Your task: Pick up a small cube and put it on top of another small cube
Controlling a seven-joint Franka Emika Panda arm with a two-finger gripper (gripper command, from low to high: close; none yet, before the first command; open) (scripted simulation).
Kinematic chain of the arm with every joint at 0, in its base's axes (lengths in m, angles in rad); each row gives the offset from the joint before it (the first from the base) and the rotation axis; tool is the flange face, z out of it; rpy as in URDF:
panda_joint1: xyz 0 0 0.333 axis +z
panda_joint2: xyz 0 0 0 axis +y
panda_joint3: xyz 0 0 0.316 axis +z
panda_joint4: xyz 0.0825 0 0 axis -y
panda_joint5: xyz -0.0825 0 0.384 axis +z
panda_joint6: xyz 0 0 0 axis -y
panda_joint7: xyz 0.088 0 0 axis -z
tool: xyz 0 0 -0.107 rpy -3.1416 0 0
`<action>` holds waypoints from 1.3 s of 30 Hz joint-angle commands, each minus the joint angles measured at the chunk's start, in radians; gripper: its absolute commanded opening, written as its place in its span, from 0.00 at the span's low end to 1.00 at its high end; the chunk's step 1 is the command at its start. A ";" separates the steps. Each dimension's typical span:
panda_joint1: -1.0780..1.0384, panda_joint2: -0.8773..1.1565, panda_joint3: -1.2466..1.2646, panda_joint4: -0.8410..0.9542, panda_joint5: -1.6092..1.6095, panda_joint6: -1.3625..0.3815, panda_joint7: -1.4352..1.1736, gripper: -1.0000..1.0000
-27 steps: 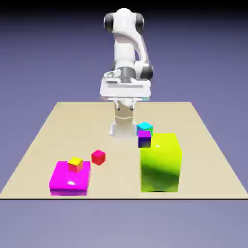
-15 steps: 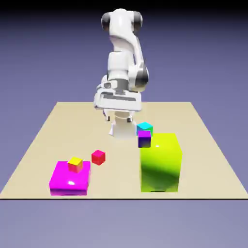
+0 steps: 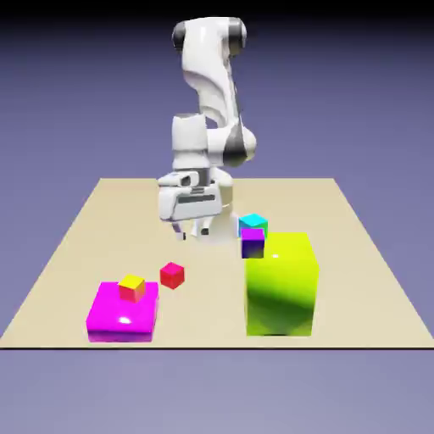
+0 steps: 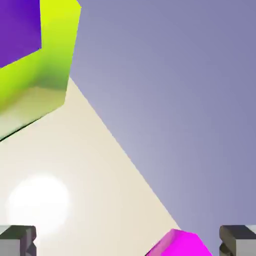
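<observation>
Slab [image 4: 185, 245], block [image 4: 59, 35], purple cube [image 4: 17, 30] cropped, hand view

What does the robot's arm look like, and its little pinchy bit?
The arm is white and smooth, with rounded parts and dark grey rings at its joints. At its end is a wide, white, boxy hand with two small grey jaws.

No readable text, labels, brands, numbers or signs in either view.
</observation>
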 commanded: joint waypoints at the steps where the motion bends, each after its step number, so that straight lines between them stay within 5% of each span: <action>1: 0.003 0.009 -0.010 0.001 0.002 -0.008 -0.044 0.50; 39: 0.120 0.338 -0.381 0.038 0.059 -0.328 -1.696 0.50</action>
